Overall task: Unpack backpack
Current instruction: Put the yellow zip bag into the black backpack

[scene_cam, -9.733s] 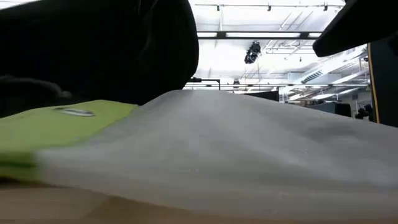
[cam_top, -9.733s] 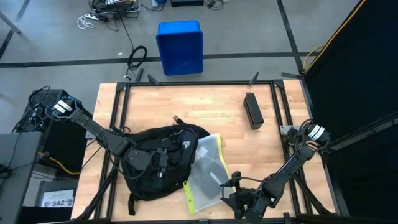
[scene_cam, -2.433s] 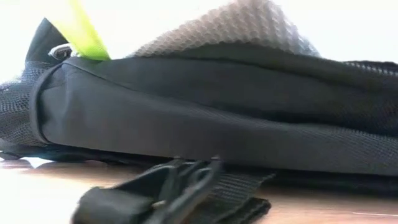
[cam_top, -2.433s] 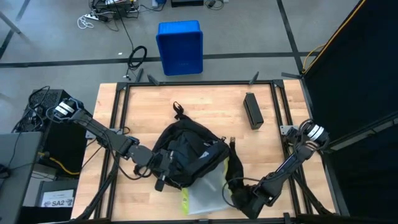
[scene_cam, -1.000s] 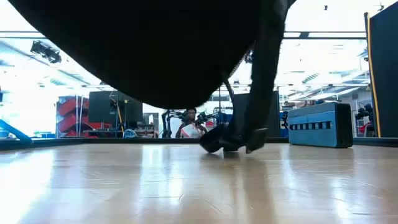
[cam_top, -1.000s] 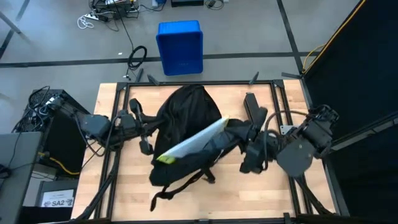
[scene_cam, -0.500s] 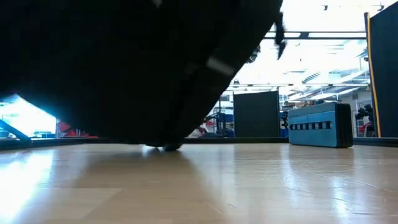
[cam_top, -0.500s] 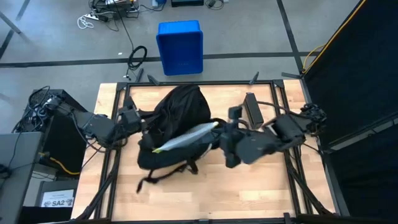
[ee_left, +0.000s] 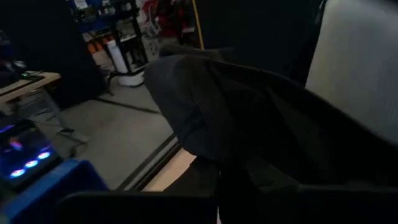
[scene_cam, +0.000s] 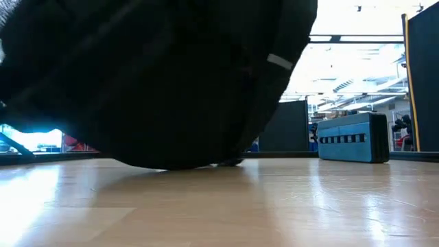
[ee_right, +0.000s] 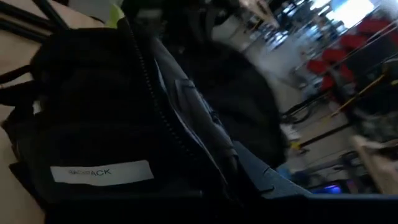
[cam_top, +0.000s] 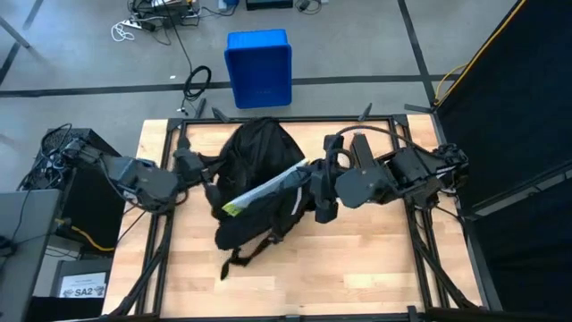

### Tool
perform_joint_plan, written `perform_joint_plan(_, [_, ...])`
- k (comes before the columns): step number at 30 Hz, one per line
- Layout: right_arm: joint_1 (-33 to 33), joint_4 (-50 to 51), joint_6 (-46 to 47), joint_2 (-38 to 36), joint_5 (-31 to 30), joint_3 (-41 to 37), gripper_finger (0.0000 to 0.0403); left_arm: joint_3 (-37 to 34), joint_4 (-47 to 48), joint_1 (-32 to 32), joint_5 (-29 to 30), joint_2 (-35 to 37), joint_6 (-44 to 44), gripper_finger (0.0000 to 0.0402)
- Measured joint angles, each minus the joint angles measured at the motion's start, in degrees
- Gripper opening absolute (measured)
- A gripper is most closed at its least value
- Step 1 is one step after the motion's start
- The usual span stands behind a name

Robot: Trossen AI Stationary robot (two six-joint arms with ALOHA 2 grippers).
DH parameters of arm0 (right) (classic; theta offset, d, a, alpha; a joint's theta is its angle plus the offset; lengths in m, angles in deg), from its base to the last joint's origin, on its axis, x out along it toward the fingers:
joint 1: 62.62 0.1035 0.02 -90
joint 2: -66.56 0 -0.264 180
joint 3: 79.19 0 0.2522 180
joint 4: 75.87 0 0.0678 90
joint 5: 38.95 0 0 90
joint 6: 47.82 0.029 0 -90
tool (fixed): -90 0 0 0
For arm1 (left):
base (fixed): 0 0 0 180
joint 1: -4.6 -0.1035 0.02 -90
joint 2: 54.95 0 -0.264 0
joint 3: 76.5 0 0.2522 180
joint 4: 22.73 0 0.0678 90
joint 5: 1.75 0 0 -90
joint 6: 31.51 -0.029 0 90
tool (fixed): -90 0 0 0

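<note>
Backpack (cam_top: 255, 183): black, slung between both grippers above the wooden table (cam_top: 357, 259), straps trailing.
Left gripper (cam_top: 198, 168): clamped on fabric at the backpack's side.
Right gripper (cam_top: 315, 185): clamped on the opposite side.
Pale pouch with yellow-green edge (cam_top: 264, 189): pokes from the opening, just beside the right gripper.
Dark speaker (scene_cam: 348, 138): behind the right gripper.
</note>
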Motion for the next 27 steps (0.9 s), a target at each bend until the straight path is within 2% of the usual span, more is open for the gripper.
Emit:
perform_joint_plan(5, [-0.2, 4.0, 6.7, 1.2, 7.4, -3.7, 0.0002, -2.3, -2.1, -0.9, -4.0, -0.1, -0.1, 0.0000])
perform_joint_plan(11, [1.1, -0.3, 12.1, 1.3, 15.8, -18.2, 0.0002, -6.4, -4.0, 0.2, -5.5, -1.1, 2.4, 0.0000])
perform_joint_plan(15, [1.7, -9.4, 14.8, 1.5, 22.9, -31.2, 0.0002, -9.0, -6.0, 0.5, -8.5, -2.2, 2.7, 0.0000])
perform_joint_plan(21, [2.7, -27.6, 21.4, 1.5, 34.0, -51.6, 0.0002, -12.7, -15.0, 2.7, -13.0, -2.4, 1.3, 0.0000])
perform_joint_plan(24, [3.7, -35.6, 24.8, 1.5, 34.1, -59.0, 0.0002, -15.2, -21.1, 4.7, -15.1, -2.3, 1.0, 0.0000])
perform_joint_plan(27, [4.8, -41.3, 27.0, 1.5, 32.7, -62.9, 0.0012, -19.0, -26.8, 6.2, -15.5, -3.2, 1.0, 0.0000])
